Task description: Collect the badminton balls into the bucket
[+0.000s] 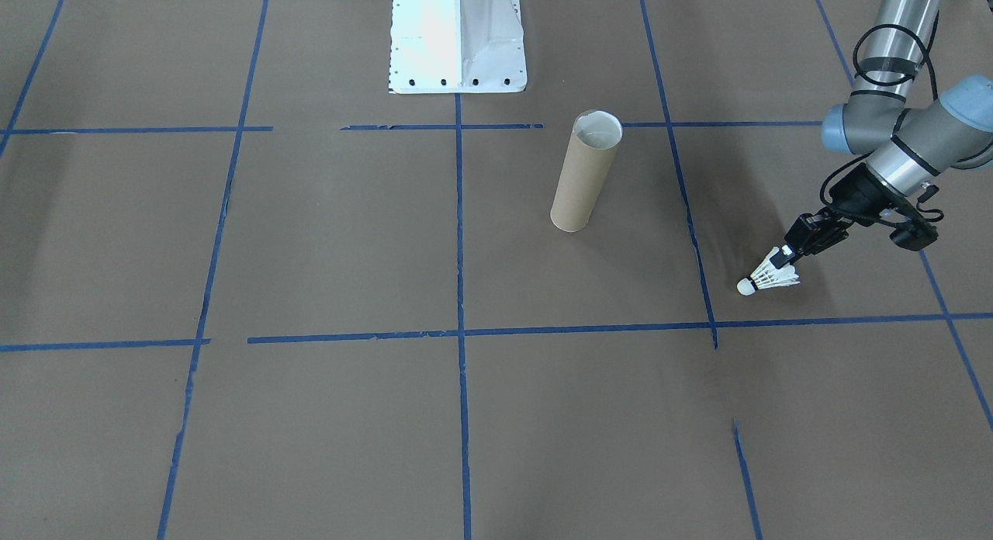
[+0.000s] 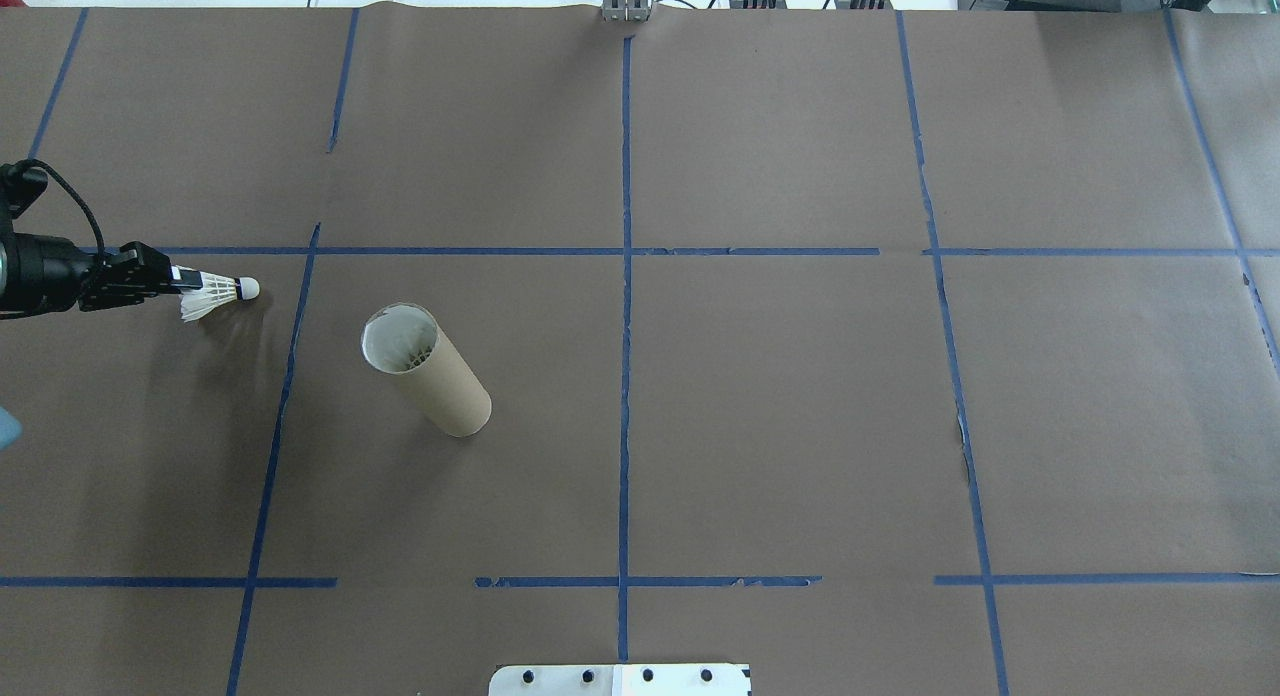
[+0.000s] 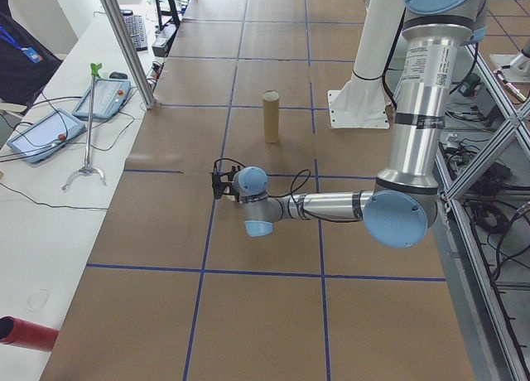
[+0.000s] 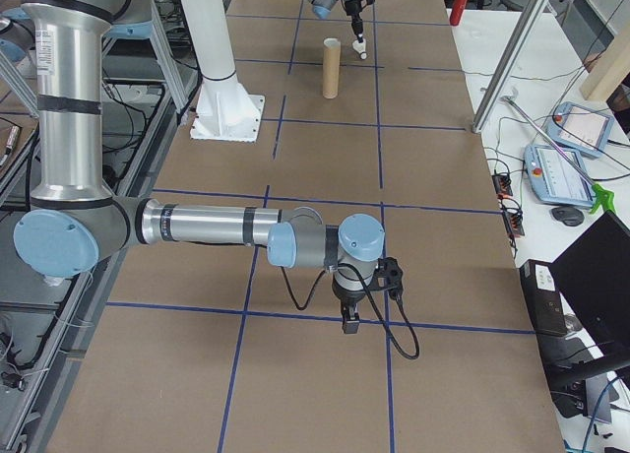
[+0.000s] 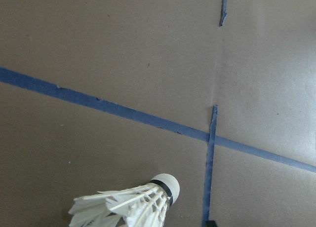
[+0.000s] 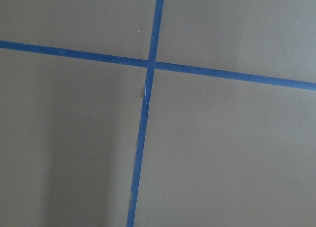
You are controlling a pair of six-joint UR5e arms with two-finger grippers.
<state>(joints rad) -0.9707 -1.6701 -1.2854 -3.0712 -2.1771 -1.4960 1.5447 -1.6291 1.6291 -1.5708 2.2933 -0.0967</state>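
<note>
The badminton ball (image 1: 768,277), a white feather shuttlecock with a rounded cork tip, hangs just above the brown table. My left gripper (image 1: 785,254) is shut on the edge of its feather skirt, cork pointing away from the arm. From overhead the badminton ball (image 2: 215,294) and left gripper (image 2: 183,276) are at the far left. The badminton ball (image 5: 132,205) also fills the bottom of the left wrist view. The bucket (image 1: 586,171), a tall brown cardboard tube, stands upright, its mouth open; the bucket (image 2: 425,371) stands right of the ball. My right gripper (image 4: 346,323) points down at the table, and I cannot tell its state.
The white pedestal base (image 1: 458,36) stands behind the bucket at the robot's side. Blue tape lines (image 2: 626,276) grid the brown table. A side bench holds a teach pendant (image 4: 569,172) and cables. A metal post (image 3: 124,45) rises at the table's far edge.
</note>
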